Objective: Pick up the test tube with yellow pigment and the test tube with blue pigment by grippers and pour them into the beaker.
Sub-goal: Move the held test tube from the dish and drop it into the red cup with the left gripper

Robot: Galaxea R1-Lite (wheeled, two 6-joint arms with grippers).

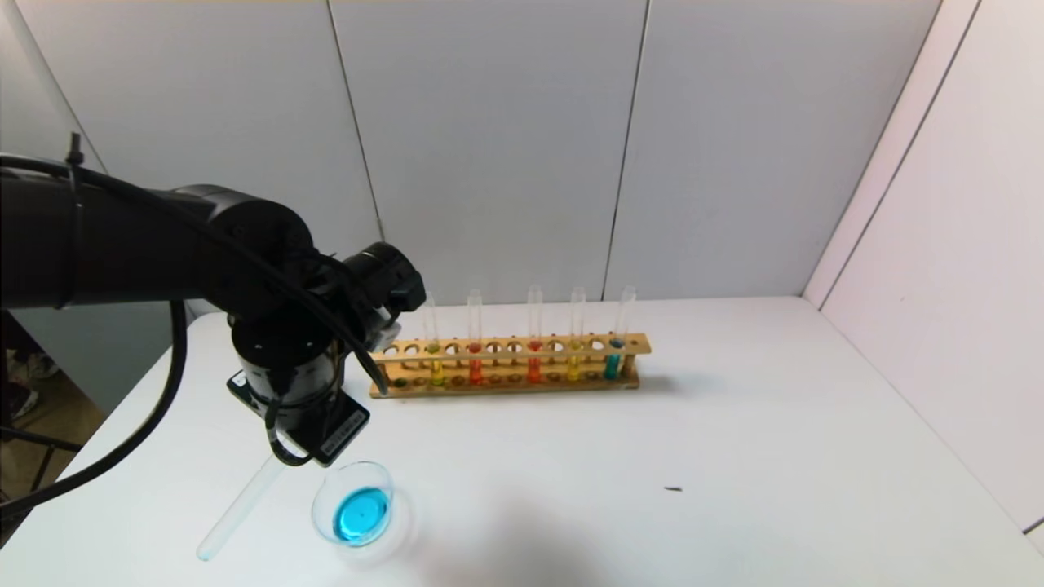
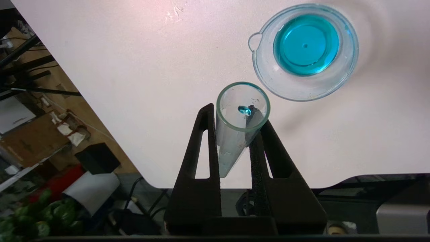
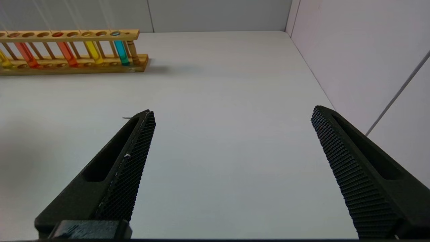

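One test tube with blue pigment [image 2: 240,124] sits clamped between the left gripper [image 2: 235,134] fingers, nearly drained, just a blue drop left at its round bottom in the left wrist view. In the head view the same tube [image 1: 236,509] slants low over the front-left of the table [image 1: 734,456], closed end toward the near edge, mouth hidden under the wrist. The beaker [image 1: 354,512] stands just beside it on the table, a shallow pool of bright blue liquid in its bottom; in the left wrist view the beaker [image 2: 304,84] rim with its pouring lip lies close to the tube mouth, apart from it, not touching as far as I can tell. The left gripper [image 1: 298,444] hangs just behind the beaker, fingers pinched narrow on the glass. Farther back the wooden rack [image 1: 510,383] holds five upright tubes: yellow at the left end, two orange-red ones, then the test tube with yellow pigment [image 1: 575,346], then another blue-filled tube [image 1: 613,359] at the right end. The right gripper [image 3: 231,168] is out of the head view; its own camera shows both fingers spread wide over bare table, holding nothing, with the rack [image 3: 72,65] well off toward the back.
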